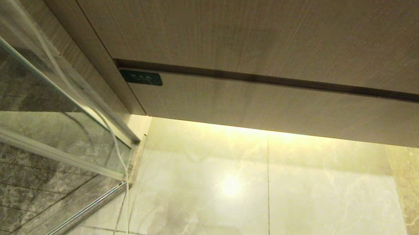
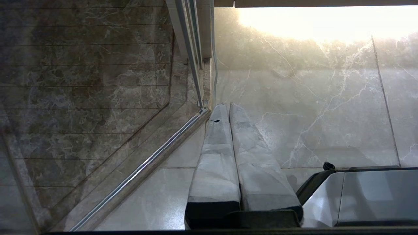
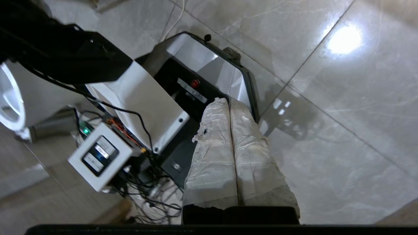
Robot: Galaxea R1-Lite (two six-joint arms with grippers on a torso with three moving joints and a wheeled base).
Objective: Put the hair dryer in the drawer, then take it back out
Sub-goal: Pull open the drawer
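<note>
Overhead, the shut drawer (image 1: 292, 108) overhangs a glossy, seemingly marble floor (image 1: 320, 207).

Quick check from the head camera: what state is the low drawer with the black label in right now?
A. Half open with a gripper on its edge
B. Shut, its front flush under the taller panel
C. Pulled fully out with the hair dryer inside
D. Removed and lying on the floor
B. The drawer shows only its closed front below the taller panel, with no interior, hair dryer or gripper in the head view.
</note>
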